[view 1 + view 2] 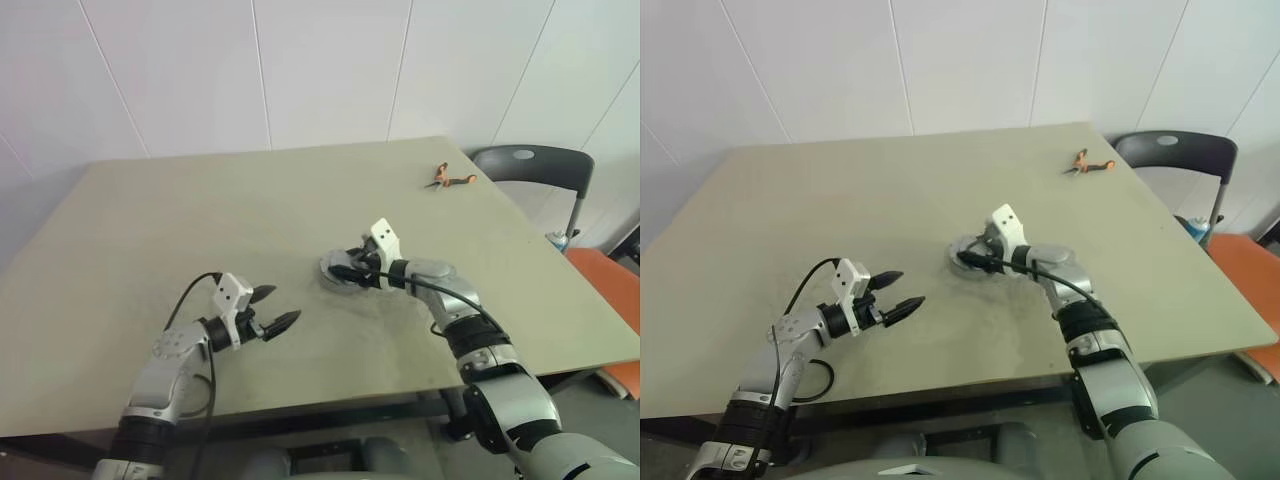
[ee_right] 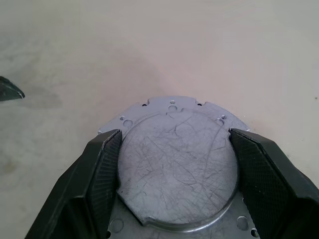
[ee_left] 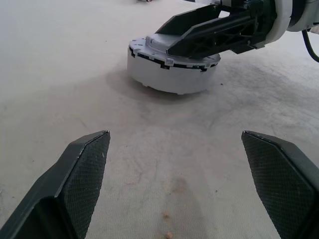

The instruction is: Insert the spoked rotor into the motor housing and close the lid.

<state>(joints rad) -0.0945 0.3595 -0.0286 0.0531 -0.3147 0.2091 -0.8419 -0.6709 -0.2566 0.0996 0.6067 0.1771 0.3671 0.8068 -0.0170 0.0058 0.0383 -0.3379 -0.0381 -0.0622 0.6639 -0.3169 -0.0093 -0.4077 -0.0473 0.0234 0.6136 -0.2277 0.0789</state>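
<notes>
The lid [image 2: 174, 164], a scratched round grey metal disc with a notched edge, lies on top of the motor housing [image 3: 169, 77], whose pale round wall stands on the table [image 1: 200, 210] right of centre. My right gripper [image 2: 174, 131] reaches over it from the right and is shut on the lid, one pad on each side of its raised middle. The spoked rotor is hidden. My left gripper [image 1: 283, 303] hovers open and empty over the table to the left of the housing, pointing toward it, a short gap away.
An orange-handled tool [image 1: 447, 179] lies near the table's far right corner. A dark chair [image 1: 530, 165] stands beyond that corner, and an orange object [image 1: 605, 275] sits past the right edge. Bare tabletop spreads between my left gripper and the housing.
</notes>
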